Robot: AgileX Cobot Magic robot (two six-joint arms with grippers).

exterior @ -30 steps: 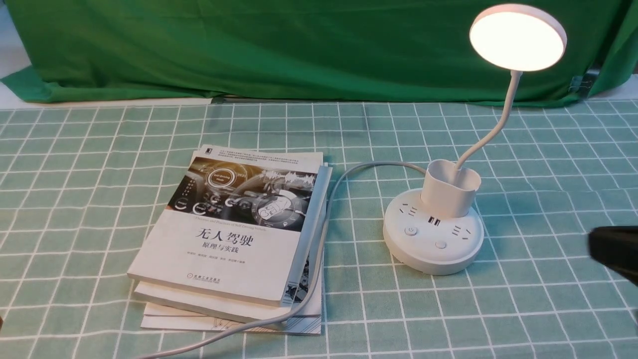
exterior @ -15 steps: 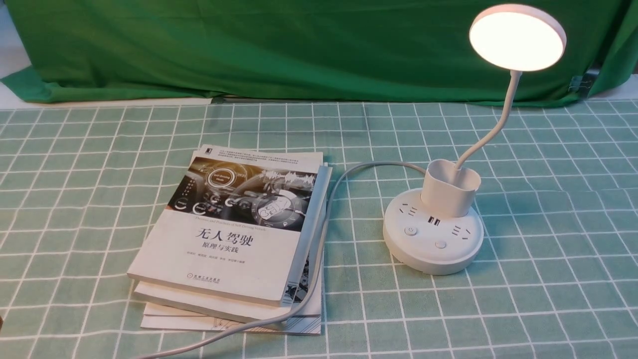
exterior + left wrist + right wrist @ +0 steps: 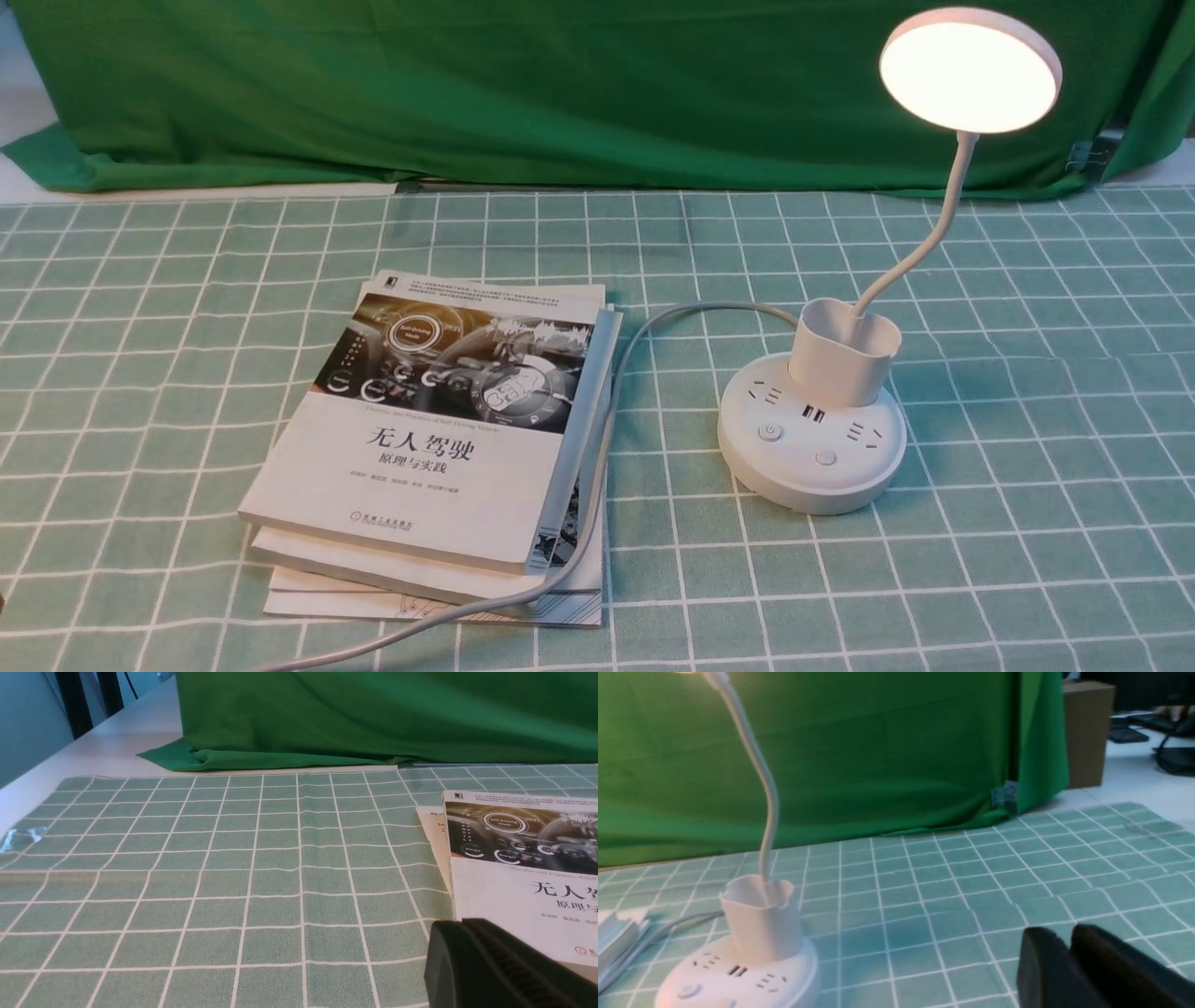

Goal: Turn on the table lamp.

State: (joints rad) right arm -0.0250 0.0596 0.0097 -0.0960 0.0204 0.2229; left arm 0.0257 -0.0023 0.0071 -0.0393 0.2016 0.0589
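The white table lamp point(image 3: 812, 439) stands at the right of the checked cloth. Its round disc head point(image 3: 969, 70) glows warm white above the thin bent neck and the cup-shaped holder point(image 3: 843, 359). Two buttons and sockets show on the round base. Neither gripper appears in the front view. In the right wrist view my right gripper point(image 3: 1066, 940) is part open and empty, well above the cloth, well to the side of the lamp base point(image 3: 738, 975). In the left wrist view my left gripper point(image 3: 460, 926) is shut and empty, close to the books.
A stack of books point(image 3: 439, 448) lies left of the lamp, with the lamp's grey cord point(image 3: 597, 476) running along its right edge toward the front. A green backdrop point(image 3: 560, 84) hangs behind the table. A cardboard box point(image 3: 1087, 732) stands beyond the backdrop.
The dark right gripper at the front view's right edge one second ago has drawn back out of that view. The lamp head glows throughout.
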